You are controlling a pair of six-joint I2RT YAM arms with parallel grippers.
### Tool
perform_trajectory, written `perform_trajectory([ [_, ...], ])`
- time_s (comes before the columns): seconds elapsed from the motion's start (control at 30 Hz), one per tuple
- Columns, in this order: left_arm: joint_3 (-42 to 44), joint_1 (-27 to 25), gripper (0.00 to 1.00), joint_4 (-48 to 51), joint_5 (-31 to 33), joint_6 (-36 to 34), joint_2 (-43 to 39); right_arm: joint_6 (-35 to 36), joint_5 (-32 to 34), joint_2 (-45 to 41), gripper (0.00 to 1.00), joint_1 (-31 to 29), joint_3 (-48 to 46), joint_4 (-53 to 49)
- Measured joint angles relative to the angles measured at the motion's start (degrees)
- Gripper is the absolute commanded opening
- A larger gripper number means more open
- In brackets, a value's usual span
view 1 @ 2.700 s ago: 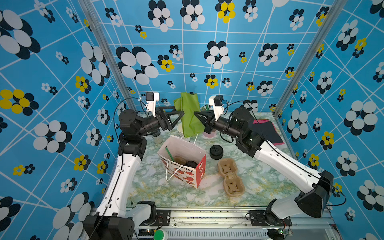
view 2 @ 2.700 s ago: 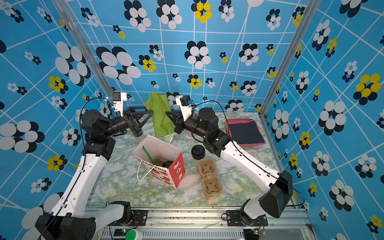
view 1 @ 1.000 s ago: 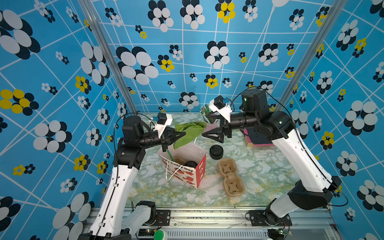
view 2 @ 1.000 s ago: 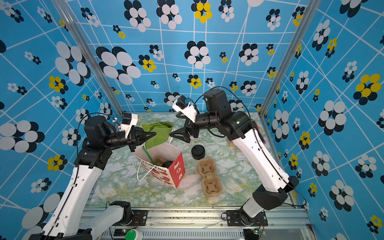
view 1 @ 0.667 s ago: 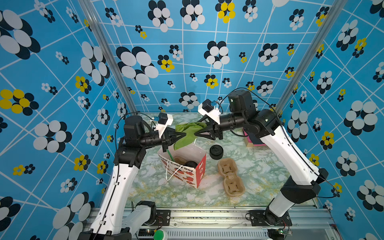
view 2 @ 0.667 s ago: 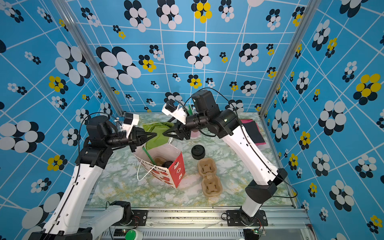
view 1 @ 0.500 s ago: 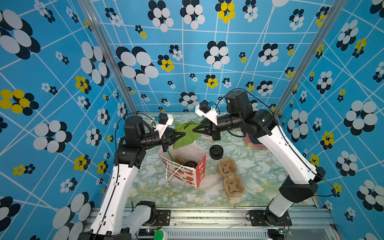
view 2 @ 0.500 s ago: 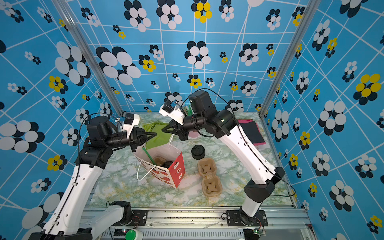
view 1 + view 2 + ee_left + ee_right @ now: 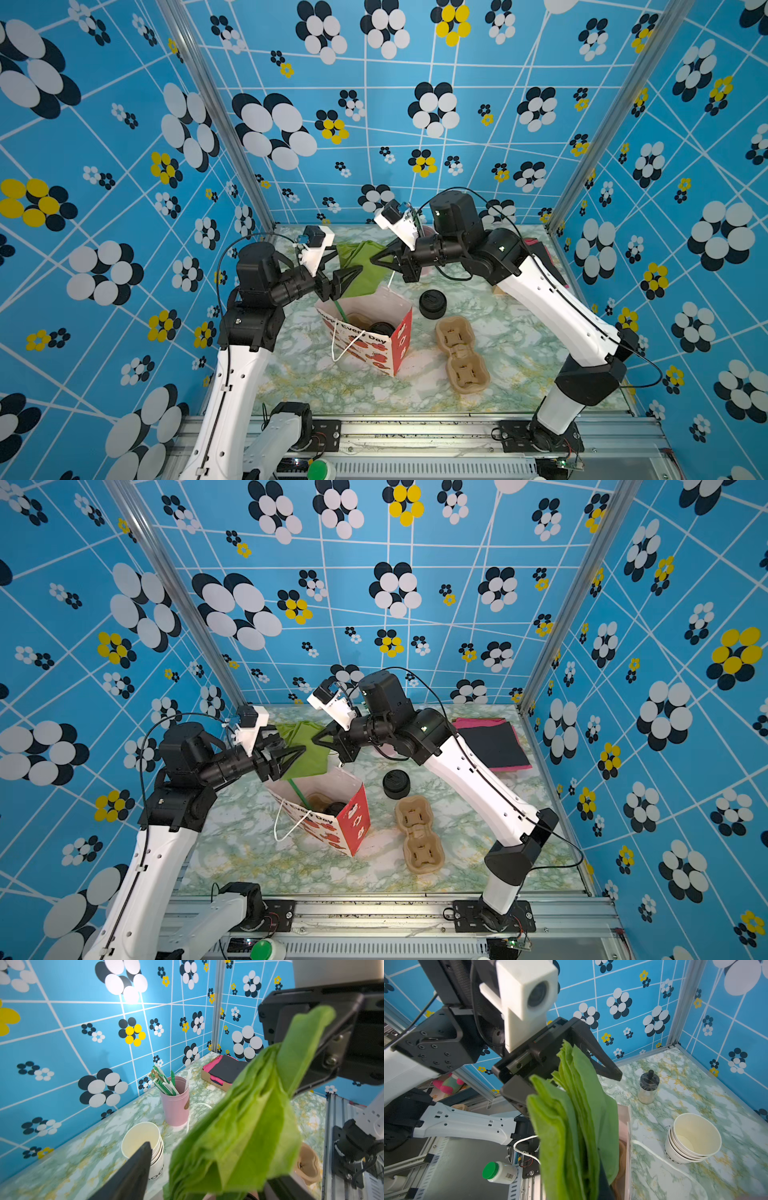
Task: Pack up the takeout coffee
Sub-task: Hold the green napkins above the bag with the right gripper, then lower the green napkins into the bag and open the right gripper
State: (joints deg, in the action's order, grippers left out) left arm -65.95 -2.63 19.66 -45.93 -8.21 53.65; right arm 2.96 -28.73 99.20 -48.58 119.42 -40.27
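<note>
R end effector (image 9: 376, 259) pinches green napkin (image 9: 372, 276) above paper bag (image 9: 401, 340); L end effector (image 9: 349, 282) jaws wide apart.

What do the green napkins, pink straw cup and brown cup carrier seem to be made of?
Green napkins: thin matte tissue paper, soft creased layers.
Pink cup: probably painted metal, smooth satin sheen, thin rim.
Brown cup carrier: moulded paper pulp, dull, rough, rounded wells.

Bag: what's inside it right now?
In the bag: a brown carrier, a black lid, a green straw. The napkin hides its back edge; whatever sits under the lid is hidden.
</note>
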Motion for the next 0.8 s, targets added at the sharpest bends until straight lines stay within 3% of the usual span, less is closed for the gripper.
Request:
perform_trajectory([
  [0.17,1.29,0.31,1.0,-0.52,4.57,0.63,-2.43,-3.06,3.91,-0.04,0.0,-0.5,-2.05,1.55],
  [0.53,3.52,0.37,0.99,-3.13,12.33,1.25,-6.12,-8.0,10.64,0.76,0.0,-0.81,-7.63,3.58],
  [0.8,3.74,0.39,0.99,-3.41,14.08,1.57,-6.1,-7.52,14.67,3.02,0.0,-3.96,-7.8,3.58],
])
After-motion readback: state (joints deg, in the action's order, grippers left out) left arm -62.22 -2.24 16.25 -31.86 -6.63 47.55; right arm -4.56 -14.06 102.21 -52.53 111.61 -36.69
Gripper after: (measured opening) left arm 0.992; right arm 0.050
